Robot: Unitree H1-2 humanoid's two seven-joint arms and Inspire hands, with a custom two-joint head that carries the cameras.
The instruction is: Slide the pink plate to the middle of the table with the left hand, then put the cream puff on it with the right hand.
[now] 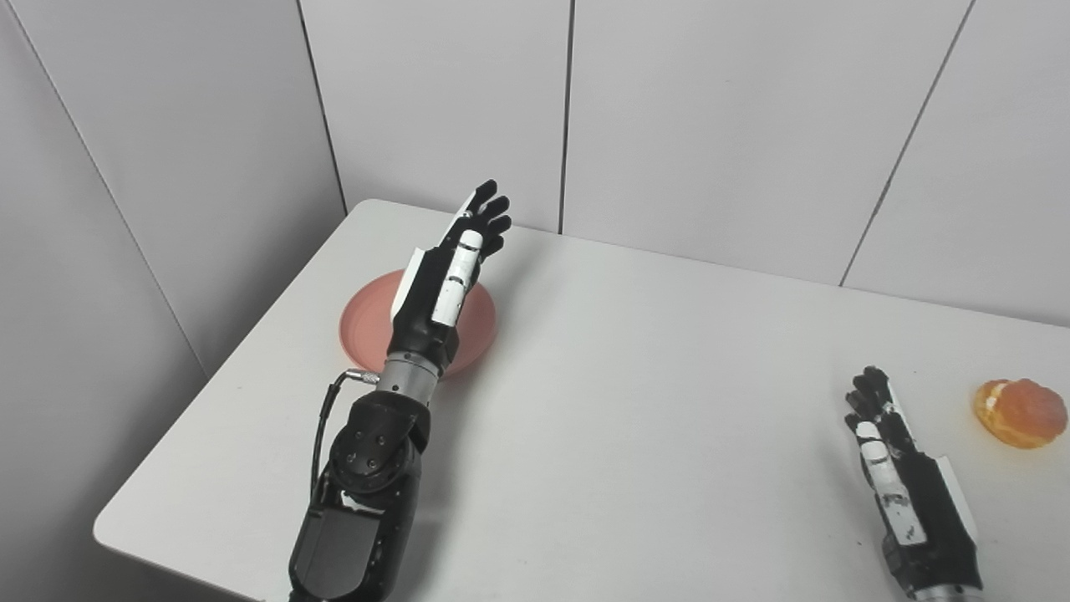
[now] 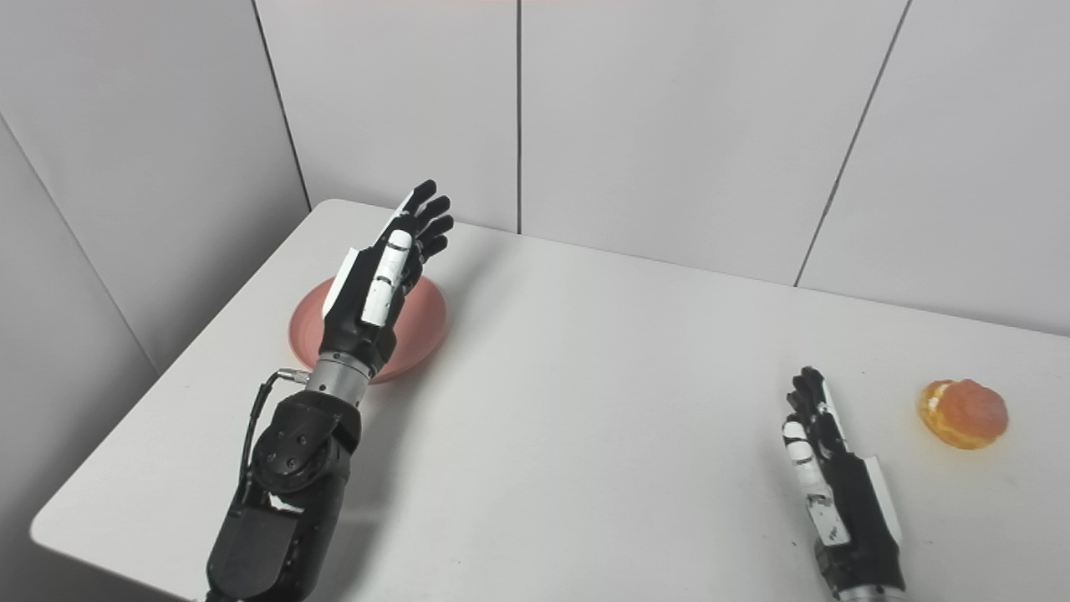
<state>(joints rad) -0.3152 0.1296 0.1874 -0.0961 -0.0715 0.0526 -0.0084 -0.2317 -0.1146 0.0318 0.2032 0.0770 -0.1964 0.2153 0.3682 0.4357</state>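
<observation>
The white table (image 1: 635, 401) carries everything. The pink plate (image 1: 368, 322) sits near its left edge, toward the far left corner, under the left robot hand (image 1: 443, 276), whose fingers are extended and apart, holding nothing. The right robot hand (image 1: 894, 451) waits empty, fingers loosely apart, beside the cream puff (image 1: 1021, 411) at the right edge. A shallow push on the rim could tip the plate or slip off.

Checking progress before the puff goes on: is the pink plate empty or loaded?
Empty as far as visible: the pink plate shows only bare rim around the left hand; the cream puff lies far right.
</observation>
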